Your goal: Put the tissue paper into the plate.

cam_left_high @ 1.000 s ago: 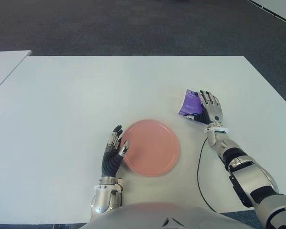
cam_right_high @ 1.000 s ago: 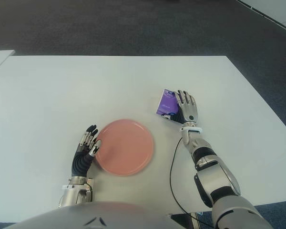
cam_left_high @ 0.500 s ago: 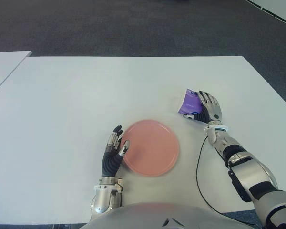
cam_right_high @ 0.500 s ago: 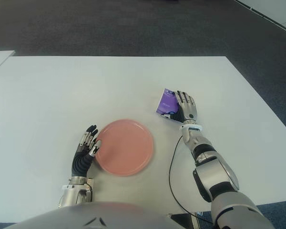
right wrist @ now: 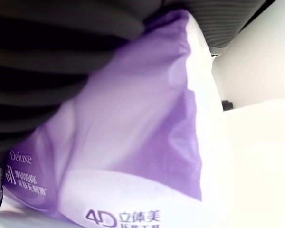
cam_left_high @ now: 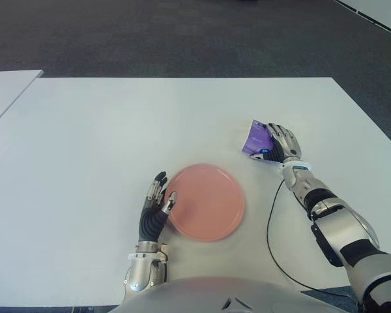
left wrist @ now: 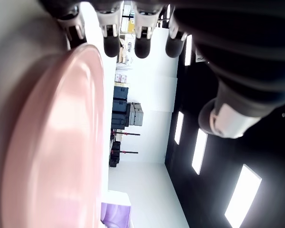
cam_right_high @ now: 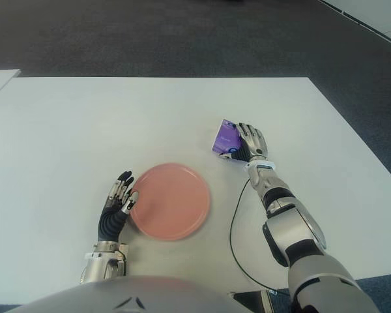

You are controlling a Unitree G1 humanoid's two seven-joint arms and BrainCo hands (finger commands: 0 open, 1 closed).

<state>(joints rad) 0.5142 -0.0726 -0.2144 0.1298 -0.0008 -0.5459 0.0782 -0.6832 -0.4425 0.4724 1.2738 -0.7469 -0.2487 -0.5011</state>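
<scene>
Fingers (cam_left_high: 281,139) of the right hand (cam_left_high: 278,145) curl over the purple-and-white tissue paper pack (cam_left_high: 254,138), clasping it from its 3 o'clock side; its wrist view is filled by the pack's wrapper pressed close under the dark fingers. The pack lies on the white desk (cam_left_high: 117,130), at about 1 o'clock from the pink plate (cam_left_high: 206,201) and apart from it, so it is not yet in the plate. A black cable (cam_left_high: 272,225) trails from the right forearm toward the near desk edge. The left hand (cam_left_high: 155,207) shows at the plate's 9 o'clock rim, its fingers (left wrist: 111,45) extended and close together, holding nothing, fingertips just beside the rim. A second white desk (cam_left_high: 3,91) shows at 10 o'clock, across a thin seam.
</scene>
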